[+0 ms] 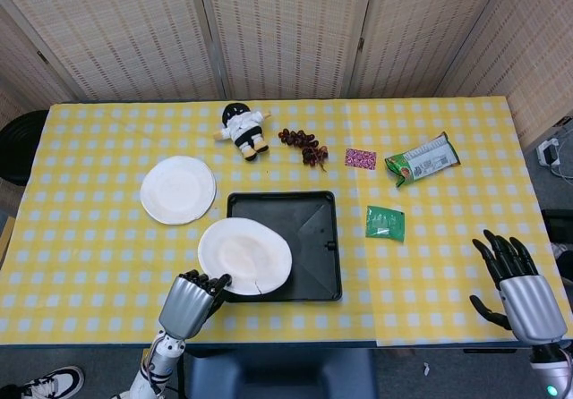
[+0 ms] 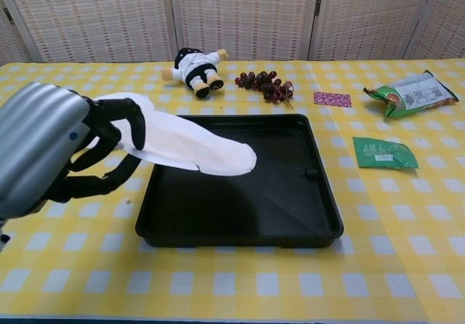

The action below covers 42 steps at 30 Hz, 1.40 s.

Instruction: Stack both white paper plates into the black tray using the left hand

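My left hand (image 1: 191,302) (image 2: 54,146) pinches the near edge of a white paper plate (image 1: 245,255) (image 2: 192,144) and holds it in the air, partly over the left side of the black tray (image 1: 309,238) (image 2: 261,200). The second white paper plate (image 1: 178,189) lies flat on the table to the left of the tray; in the chest view it is mostly hidden behind the held plate and my hand. My right hand (image 1: 522,287) hovers at the table's near right corner, fingers spread, holding nothing.
A doll (image 1: 243,129) (image 2: 193,68) and grapes (image 1: 303,144) (image 2: 264,84) lie behind the tray. A pink packet (image 1: 360,158), a green snack bag (image 1: 423,158) and a green sachet (image 1: 385,223) (image 2: 383,153) lie to its right.
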Each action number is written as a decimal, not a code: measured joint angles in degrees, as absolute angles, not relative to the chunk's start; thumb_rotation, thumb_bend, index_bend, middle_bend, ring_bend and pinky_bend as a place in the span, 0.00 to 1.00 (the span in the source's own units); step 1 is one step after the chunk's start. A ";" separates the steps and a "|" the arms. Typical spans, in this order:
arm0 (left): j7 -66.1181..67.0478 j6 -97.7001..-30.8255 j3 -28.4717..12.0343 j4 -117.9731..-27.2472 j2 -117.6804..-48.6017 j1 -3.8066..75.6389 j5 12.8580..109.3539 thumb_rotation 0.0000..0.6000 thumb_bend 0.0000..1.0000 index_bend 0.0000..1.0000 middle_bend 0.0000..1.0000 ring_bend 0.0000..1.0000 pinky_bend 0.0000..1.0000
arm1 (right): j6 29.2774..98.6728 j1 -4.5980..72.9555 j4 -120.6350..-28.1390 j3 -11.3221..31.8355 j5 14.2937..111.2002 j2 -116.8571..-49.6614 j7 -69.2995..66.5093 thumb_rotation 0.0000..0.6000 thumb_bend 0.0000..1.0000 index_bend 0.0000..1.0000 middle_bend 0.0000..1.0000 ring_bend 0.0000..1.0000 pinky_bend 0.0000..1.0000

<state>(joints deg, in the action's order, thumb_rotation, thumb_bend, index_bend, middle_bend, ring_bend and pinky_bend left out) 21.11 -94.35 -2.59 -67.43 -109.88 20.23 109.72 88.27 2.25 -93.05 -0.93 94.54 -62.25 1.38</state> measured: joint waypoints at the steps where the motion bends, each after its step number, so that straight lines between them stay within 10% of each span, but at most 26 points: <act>1: 20.97 -93.46 -2.92 -67.04 -110.08 20.90 109.47 1.00 0.54 0.70 1.00 1.00 1.00 | 88.14 2.29 -93.02 -0.82 94.29 -62.19 1.23 1.00 0.29 0.00 0.00 0.00 0.00; 31: 16.49 -83.00 -7.00 -47.30 -122.38 32.18 100.97 1.00 0.54 0.70 1.00 1.00 1.00 | 84.98 3.32 -92.43 1.66 88.36 -61.23 -1.07 1.00 0.29 0.00 0.00 0.00 0.00; 42: 15.84 -83.83 -4.78 -49.54 -122.51 32.14 100.35 1.00 0.33 0.42 1.00 1.00 1.00 | 85.24 3.09 -92.42 1.98 87.81 -61.18 -1.14 1.00 0.29 0.00 0.00 0.00 0.00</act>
<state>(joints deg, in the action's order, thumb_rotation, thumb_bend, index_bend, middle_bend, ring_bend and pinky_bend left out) 15.84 -83.83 -4.78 -49.54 -122.51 32.14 100.35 85.24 3.09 -92.42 1.98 87.81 -61.18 -1.14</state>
